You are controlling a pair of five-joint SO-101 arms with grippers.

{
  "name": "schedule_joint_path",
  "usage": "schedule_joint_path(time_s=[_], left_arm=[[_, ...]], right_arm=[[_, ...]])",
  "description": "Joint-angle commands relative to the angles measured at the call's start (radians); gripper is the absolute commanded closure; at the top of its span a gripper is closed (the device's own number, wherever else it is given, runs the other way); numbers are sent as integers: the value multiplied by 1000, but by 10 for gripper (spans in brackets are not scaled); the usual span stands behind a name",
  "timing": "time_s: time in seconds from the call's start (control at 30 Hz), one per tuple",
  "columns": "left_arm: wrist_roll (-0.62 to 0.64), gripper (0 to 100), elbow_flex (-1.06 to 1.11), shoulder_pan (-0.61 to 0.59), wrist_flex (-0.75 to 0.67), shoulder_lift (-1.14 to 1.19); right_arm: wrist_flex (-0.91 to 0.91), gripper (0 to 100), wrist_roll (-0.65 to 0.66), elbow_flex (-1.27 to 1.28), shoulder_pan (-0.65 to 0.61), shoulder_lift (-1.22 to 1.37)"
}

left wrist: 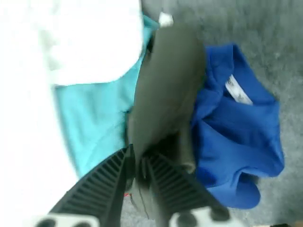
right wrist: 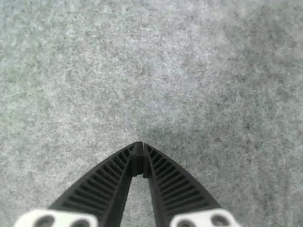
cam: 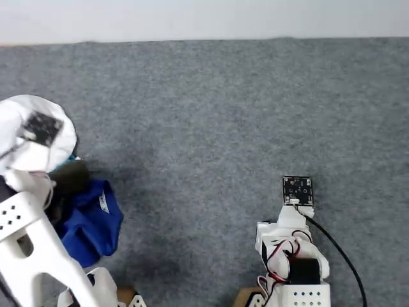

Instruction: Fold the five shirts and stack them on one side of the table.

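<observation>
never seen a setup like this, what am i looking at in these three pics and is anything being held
These are two small robot arms at a grey table. The high view comes from a fixed camera looking down over it. The other two pictures come from a camera on each arm's wrist, looking along that arm's gripper. A heap of shirts lies by the left arm: a white shirt, a teal shirt, a grey shirt and a blue shirt. The left gripper seems pinched shut on the grey shirt. The right gripper is shut with nothing in it, above bare table.
</observation>
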Motion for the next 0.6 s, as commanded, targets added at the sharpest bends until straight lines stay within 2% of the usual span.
schedule_joint_path(time_s=[0.0,0.27,0.57], left_arm=[[127,998,-242,55,114,-8],[417,998,-582,250,230,-6],[562,998,-977,450,233,-3]], right_arm=[[2,989,-6,15,-2,-4],[2,989,-8,15,-2,-4],[2,989,-8,15,4,-4]])
